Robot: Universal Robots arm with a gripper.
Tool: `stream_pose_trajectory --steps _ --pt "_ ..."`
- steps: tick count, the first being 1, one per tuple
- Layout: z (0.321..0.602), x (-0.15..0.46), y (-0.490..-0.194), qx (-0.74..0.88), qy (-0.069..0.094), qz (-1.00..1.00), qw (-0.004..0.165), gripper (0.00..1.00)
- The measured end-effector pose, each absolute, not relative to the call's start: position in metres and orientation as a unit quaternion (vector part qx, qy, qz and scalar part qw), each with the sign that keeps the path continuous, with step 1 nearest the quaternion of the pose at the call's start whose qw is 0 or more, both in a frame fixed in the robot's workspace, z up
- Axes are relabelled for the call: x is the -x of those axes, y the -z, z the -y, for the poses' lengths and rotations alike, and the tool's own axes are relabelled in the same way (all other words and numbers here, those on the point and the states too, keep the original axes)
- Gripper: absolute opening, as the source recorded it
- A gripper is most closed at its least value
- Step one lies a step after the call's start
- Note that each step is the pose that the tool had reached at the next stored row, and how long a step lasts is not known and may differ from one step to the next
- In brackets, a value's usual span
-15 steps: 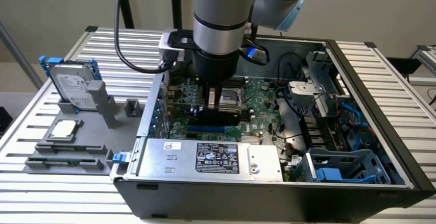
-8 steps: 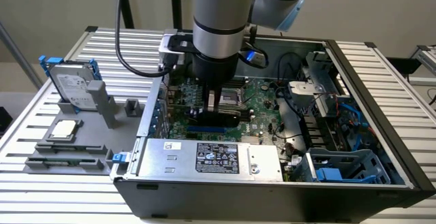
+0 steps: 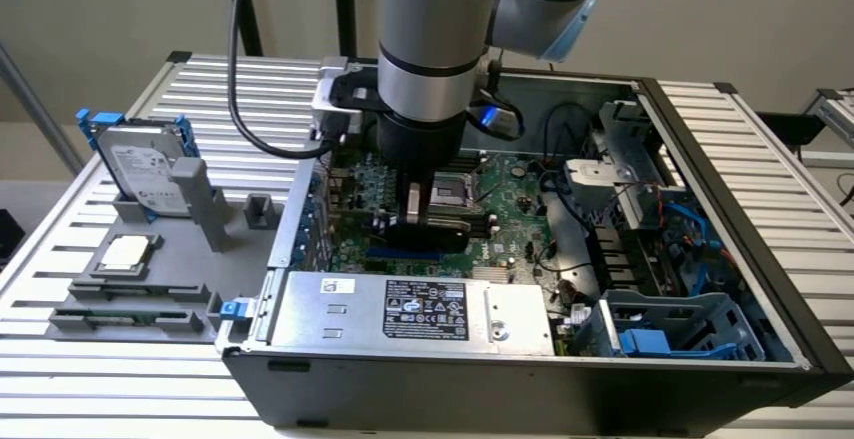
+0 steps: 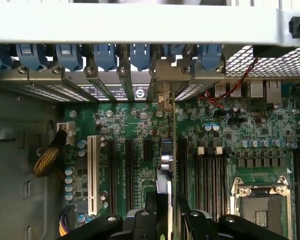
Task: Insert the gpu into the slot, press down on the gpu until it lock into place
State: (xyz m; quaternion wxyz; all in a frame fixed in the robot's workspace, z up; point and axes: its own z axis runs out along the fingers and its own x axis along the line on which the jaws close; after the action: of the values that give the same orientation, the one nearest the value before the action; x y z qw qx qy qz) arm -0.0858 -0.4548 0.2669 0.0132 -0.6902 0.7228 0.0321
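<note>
Wrist view shows you the gpu [image 4: 166, 170] edge-on, clamped between the gripper [image 4: 167, 215] fingers, its long axis running straight away from them toward the bracket bay of the case [image 4: 30, 165], standing over the motherboard [image 4: 140, 125] among its slots.

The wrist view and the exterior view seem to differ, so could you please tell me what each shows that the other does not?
Wrist view alone: a white expansion slot on the motherboard and blue retention clips along the case's rear edge.

Exterior view alone: the hard drive in a stand on the table, the power supply, and the robot arm.

Both: the green motherboard and its CPU socket, and the gpu held upright by the end effector.
</note>
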Motion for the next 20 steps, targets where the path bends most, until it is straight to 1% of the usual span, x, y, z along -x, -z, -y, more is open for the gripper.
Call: stream_pose_trajectory --steps 20 --pt "0.4527 0.0858 -0.2642 0.690 -0.027 -0.723 0.007 0.26"
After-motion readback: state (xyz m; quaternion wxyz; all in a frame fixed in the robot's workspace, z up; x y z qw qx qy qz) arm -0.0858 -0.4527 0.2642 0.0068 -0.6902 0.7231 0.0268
